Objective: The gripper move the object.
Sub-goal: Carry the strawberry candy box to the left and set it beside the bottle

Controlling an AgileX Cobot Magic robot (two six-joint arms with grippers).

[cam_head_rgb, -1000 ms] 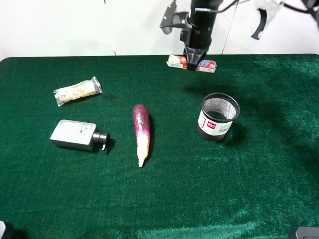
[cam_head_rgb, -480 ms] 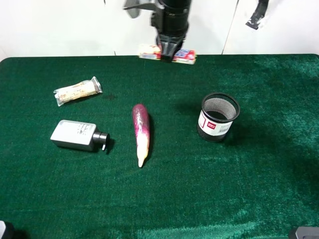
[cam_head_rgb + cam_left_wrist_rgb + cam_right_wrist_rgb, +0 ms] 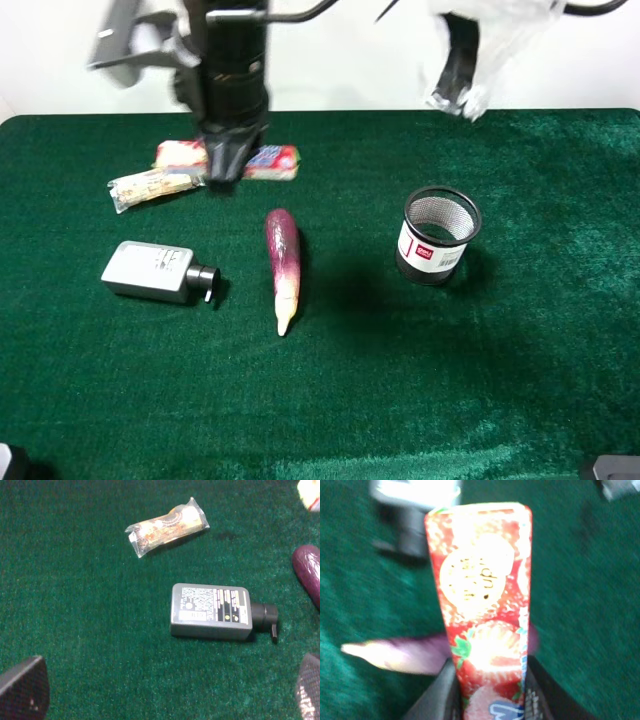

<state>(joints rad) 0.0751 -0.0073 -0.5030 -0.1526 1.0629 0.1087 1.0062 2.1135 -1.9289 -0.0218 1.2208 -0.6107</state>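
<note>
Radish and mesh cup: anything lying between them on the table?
Nothing. In the exterior high view the stretch between the radish and the mesh cup is bare green cloth, with only a shadow on it.

Thick black arm [image 3: 235,60], grey bracket [image 3: 125,40], tapered black hand [image 3: 226,165]

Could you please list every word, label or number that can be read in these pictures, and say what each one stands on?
"up": only these letters seem legible, in the round emblem on the candy pack held by the right gripper; the rest is blurred.
Grey bottle: a label of fine print, too small to read.
Mesh cup: a red and white label, too small to read.
Snack pack: the print is unreadable.
</note>
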